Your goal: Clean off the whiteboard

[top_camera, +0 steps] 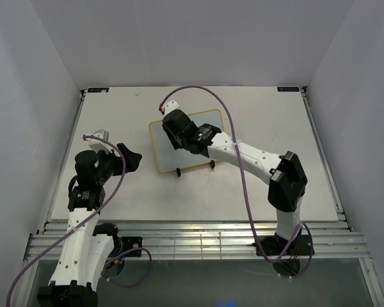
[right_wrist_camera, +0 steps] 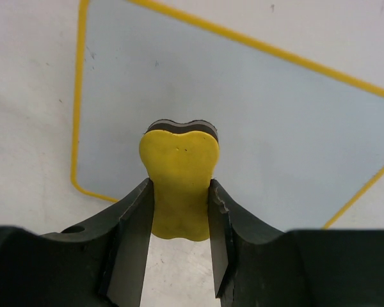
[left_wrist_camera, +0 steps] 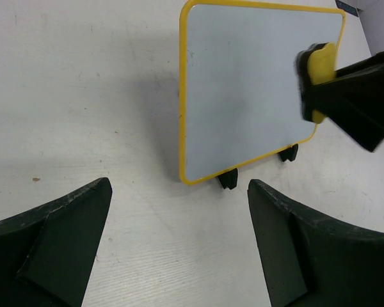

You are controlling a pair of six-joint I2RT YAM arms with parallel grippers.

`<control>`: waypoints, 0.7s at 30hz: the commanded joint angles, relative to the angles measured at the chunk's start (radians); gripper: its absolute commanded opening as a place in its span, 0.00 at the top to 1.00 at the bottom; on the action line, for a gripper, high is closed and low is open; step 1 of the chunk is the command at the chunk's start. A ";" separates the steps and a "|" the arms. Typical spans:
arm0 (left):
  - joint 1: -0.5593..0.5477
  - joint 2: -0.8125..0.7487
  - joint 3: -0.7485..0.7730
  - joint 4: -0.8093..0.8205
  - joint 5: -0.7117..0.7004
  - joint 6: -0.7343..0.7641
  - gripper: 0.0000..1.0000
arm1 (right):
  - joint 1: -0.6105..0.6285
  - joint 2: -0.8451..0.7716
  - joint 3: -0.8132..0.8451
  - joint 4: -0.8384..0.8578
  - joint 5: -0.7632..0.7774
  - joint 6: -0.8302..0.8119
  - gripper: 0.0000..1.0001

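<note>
The whiteboard (top_camera: 160, 147), white with a thin yellow rim, lies near the middle of the table; it shows no marks in the left wrist view (left_wrist_camera: 243, 89) or the right wrist view (right_wrist_camera: 275, 109). My right gripper (right_wrist_camera: 181, 195) is shut on the yellow eraser (right_wrist_camera: 179, 185), whose dark pad end sits over the board surface; in the left wrist view the eraser (left_wrist_camera: 321, 70) is at the board's right side. In the top view the right gripper (top_camera: 179, 128) covers the board's middle. My left gripper (left_wrist_camera: 179, 211) is open and empty, above the table left of the board (top_camera: 129, 158).
Black stand feet (left_wrist_camera: 228, 179) stick out under the board's near edge. A purple cable (top_camera: 230, 121) loops over the right arm. The table's raised rim (top_camera: 192, 222) and metal rails run along the front; white walls enclose the sides.
</note>
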 commanded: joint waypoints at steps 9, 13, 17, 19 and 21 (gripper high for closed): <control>-0.034 -0.039 0.021 -0.016 -0.083 -0.015 0.02 | -0.086 -0.227 -0.113 0.054 -0.022 -0.007 0.70; -0.036 -0.039 0.021 -0.016 -0.082 -0.012 0.02 | -0.077 -0.127 -0.033 0.038 -0.043 -0.020 0.70; -0.036 -0.037 0.021 -0.014 -0.082 -0.009 0.02 | -0.071 -0.014 0.077 0.021 -0.046 -0.026 0.71; -0.036 -0.036 0.021 -0.016 -0.082 -0.009 0.02 | -0.068 0.048 0.137 0.020 -0.045 -0.026 0.71; -0.036 -0.036 0.021 -0.016 -0.087 -0.009 0.02 | -0.066 0.089 0.177 0.021 -0.045 -0.024 0.71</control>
